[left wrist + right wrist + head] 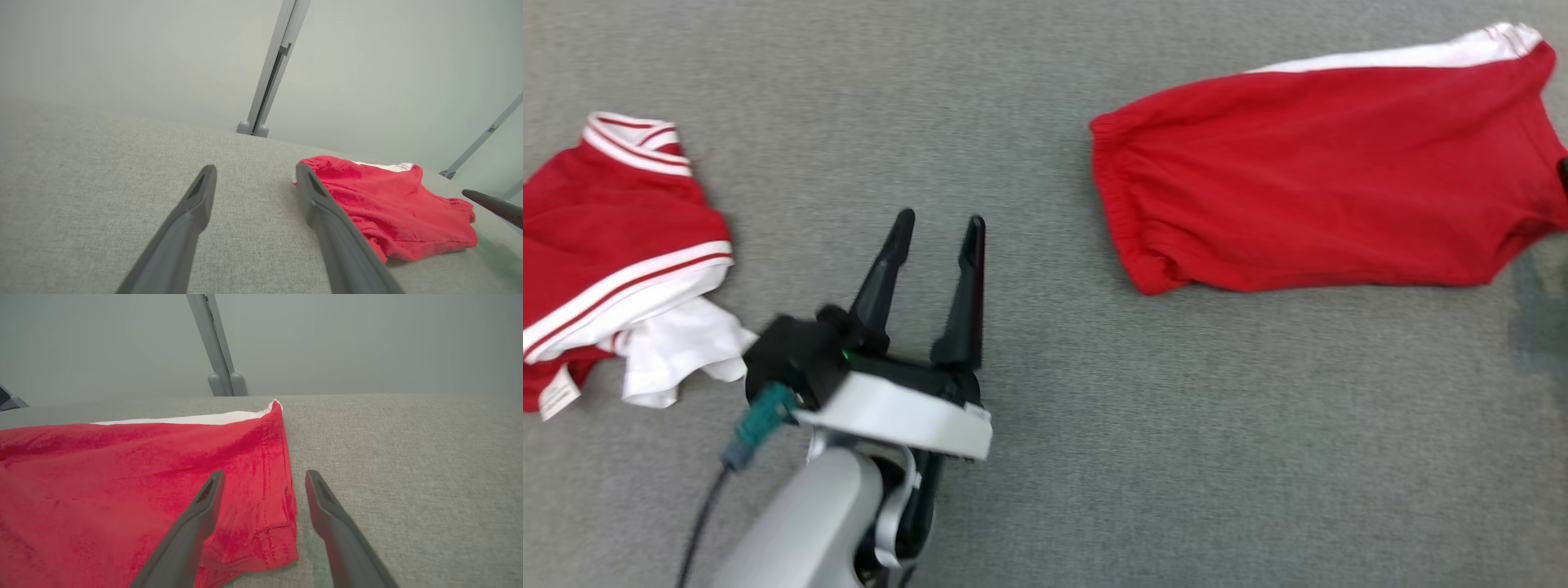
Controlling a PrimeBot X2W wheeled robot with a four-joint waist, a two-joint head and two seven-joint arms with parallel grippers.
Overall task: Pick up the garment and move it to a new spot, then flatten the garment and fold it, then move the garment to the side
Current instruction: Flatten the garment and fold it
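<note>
Garment (1331, 171), red with a white strip, lies laid out on the grey surface (1045, 490) at my upper right. My left gripper (940, 219) hovers beside it, fingers spread, holding nothing. My right gripper (264, 475) is spread too, above its hemmed edge. Another red-and-white garment (613, 261) lies crumpled at far left

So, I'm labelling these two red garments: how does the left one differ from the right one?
The left garment lies bunched, with white fabric spilling out below; the right garment is spread flat. The left garment shows red-and-white striped bands; the right garment has a white strip along its far edge. Both are red and rest on the grey surface.
</note>
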